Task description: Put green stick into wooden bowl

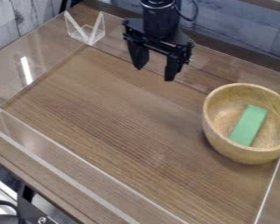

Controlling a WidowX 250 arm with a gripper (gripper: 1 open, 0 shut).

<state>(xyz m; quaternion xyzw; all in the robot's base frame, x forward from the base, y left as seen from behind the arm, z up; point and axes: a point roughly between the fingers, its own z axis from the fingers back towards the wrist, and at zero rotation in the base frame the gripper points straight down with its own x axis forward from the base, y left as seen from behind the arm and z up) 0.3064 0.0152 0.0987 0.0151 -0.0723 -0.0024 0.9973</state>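
Note:
The green stick [250, 124] lies flat inside the wooden bowl [220, 134], which stands at the right side of the wooden table. My gripper [157, 65] hangs above the table's far middle, to the upper left of the bowl and well apart from it. Its black fingers [140, 56] point down, stand apart, and hold nothing.
Clear acrylic walls [38, 52] fence the table on the left, front and right. A small clear stand [83, 29] sits at the back left corner. The wooden tabletop [108, 114] stretches left and in front of the bowl.

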